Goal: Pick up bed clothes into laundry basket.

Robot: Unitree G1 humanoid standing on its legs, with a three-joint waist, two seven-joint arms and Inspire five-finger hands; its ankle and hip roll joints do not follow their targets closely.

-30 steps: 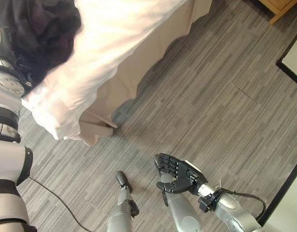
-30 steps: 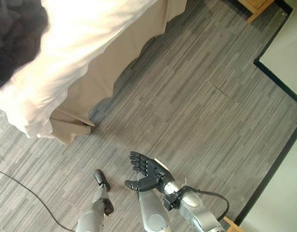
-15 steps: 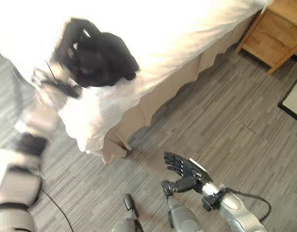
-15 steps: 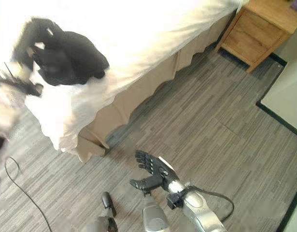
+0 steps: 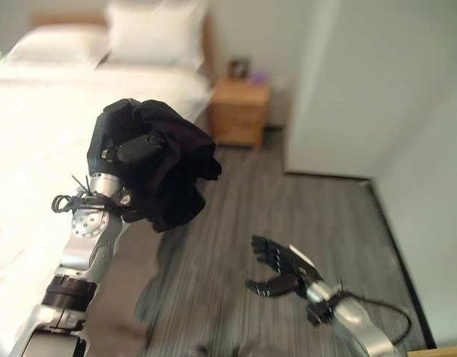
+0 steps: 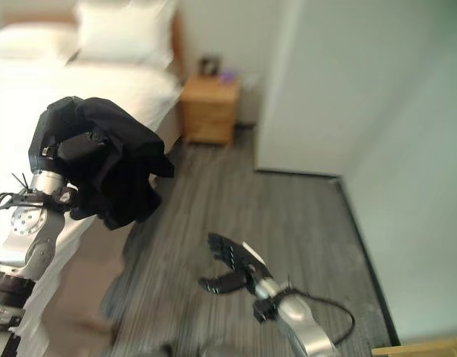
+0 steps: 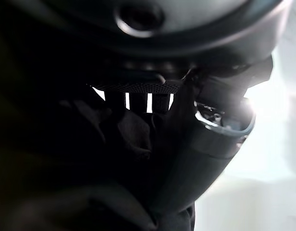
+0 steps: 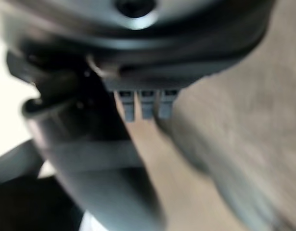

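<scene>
A black garment hangs bunched from my left hand, which is raised high beside the bed and shut on the cloth. The cloth drapes down past the wrist. In the left wrist view the dark fabric fills the space under the curled fingers. My right hand is low over the grey floor, open with its fingers spread and nothing in it. In the right wrist view its thumb stands out over the floor.
A bed with white sheets and white pillows stretches along the left. A wooden nightstand stands by the bed's head. White walls close the right side, with grey plank floor between.
The camera has swung up from the floor to the room. My left hand has lifted the black garment off the bed and holds it in the air. The right hand stays open and low.
</scene>
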